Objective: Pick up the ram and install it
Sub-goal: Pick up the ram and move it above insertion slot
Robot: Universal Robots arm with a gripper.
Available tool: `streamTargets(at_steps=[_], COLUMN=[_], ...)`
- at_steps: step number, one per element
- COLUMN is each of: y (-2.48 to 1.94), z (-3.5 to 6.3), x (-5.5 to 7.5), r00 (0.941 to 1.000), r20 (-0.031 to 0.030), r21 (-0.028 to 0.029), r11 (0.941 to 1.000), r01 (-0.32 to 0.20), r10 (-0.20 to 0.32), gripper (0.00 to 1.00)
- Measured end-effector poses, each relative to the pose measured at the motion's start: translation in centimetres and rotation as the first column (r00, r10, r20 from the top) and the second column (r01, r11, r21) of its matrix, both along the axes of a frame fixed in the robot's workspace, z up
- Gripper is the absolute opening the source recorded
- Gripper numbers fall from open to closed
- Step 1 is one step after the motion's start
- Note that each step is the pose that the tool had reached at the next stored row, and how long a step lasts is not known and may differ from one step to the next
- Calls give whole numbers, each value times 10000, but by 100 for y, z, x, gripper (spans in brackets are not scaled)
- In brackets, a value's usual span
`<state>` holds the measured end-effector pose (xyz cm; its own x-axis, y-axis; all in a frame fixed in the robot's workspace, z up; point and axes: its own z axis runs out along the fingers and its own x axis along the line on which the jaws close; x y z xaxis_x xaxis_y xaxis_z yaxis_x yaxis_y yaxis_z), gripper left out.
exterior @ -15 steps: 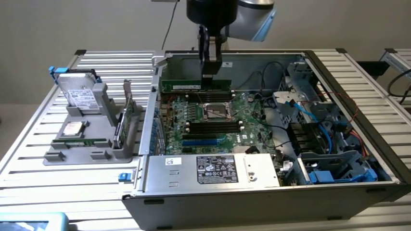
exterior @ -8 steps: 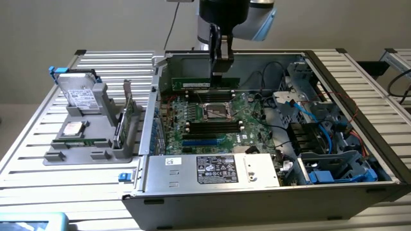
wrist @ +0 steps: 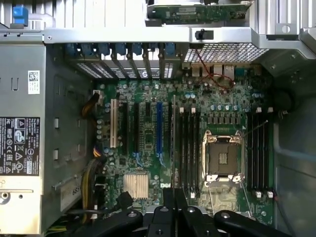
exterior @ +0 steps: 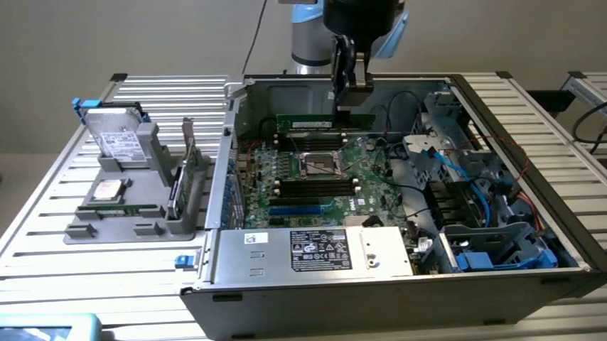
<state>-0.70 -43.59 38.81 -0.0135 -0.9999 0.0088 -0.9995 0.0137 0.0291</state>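
My gripper (exterior: 349,105) hangs inside the open computer case (exterior: 218,284), shut on the ram (exterior: 308,123). The ram is a long green stick held level and on edge, above the motherboard (exterior: 365,202) on the near side of the CPU socket (exterior: 320,165). In the wrist view the ram (wrist: 173,143) shows edge-on as a thin line running out from between my gripper (wrist: 173,200). It lies just beside a bank of black memory slots (wrist: 190,148) and clear above the board. A second bank of slots (wrist: 259,148) sits beyond the CPU socket (wrist: 221,158).
The power supply (exterior: 313,249) fills the case's near side, with drive cages and blue cables (exterior: 493,213) on the exterior view's right. A grey fixture (exterior: 128,227) outside the case holds a hard drive (exterior: 119,138), an upright expansion card (exterior: 187,167) and another green stick (exterior: 119,211).
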Motion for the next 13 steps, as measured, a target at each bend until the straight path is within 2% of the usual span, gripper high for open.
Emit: streamTargets(at_steps=[4,13], y=[26,189], z=[-24,-101], x=[125,129], r00=[10000,10000], r20=[-4,-4], r21=[1,9], r11=[10000,10000], r01=[-1,1], r10=[1,-1], gripper=[13,13])
